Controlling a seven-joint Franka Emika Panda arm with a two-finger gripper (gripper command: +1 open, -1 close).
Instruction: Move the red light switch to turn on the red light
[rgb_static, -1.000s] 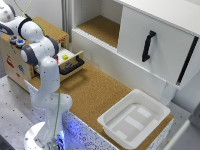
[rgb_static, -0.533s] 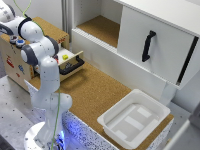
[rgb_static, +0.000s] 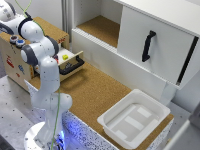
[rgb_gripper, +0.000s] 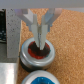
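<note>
In the wrist view the red light switch is a round red disc in a grey ring on the cork top. My gripper stands directly over it. Its two fingers converge to nearly touching, with the tips on the red disc's centre. Nothing shows between them. The red light looks unlit. In the exterior view the switch box sits on the wooden cabinet's top at the exterior view's left, and the gripper itself is hidden behind the arm's white links.
A blue switch sits right beside the red one. Below the cabinet top a drawer stands open with a yellow item inside. A white tray lies on the cork table, and a white cupboard with a black handle stands behind.
</note>
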